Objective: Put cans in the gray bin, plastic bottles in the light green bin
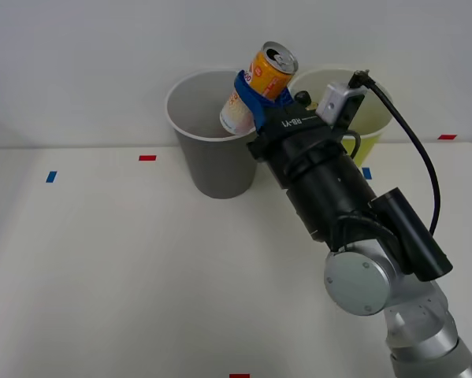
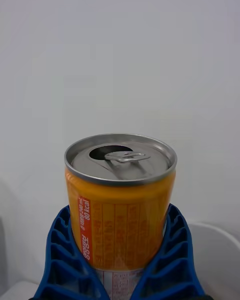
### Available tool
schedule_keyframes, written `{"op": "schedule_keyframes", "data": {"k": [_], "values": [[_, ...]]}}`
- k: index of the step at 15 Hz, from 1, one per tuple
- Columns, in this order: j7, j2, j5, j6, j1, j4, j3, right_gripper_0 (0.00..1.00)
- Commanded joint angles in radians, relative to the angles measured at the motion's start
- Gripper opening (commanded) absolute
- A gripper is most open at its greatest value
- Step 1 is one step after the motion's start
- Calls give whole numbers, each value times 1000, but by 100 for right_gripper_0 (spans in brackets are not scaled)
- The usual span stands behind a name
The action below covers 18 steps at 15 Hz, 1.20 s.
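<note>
So the right gripper [image 1: 255,101] has its blue fingers [image 2: 67,260] clamped on both sides of the can [image 1: 259,87], holding it tilted in the air above the gray bin [image 1: 212,150]'s right rim. The light green bin [image 1: 369,118] sits just behind the arm, and the can's top [image 2: 121,157] is already popped open.
</note>
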Motion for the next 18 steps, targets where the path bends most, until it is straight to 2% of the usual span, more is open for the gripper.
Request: {"op": "schedule_keyframes", "data": {"k": [1,5,8,10,18], "values": [[0,76,8,135,-76,12,-62,0],[21,202,54,123,-240,220,-112,0],[27,205,204,121,-327,332,-158,0],[30,205,281,123,-333,362,-162,0],[32,205,297,123,-356,424,-168,0]]}}
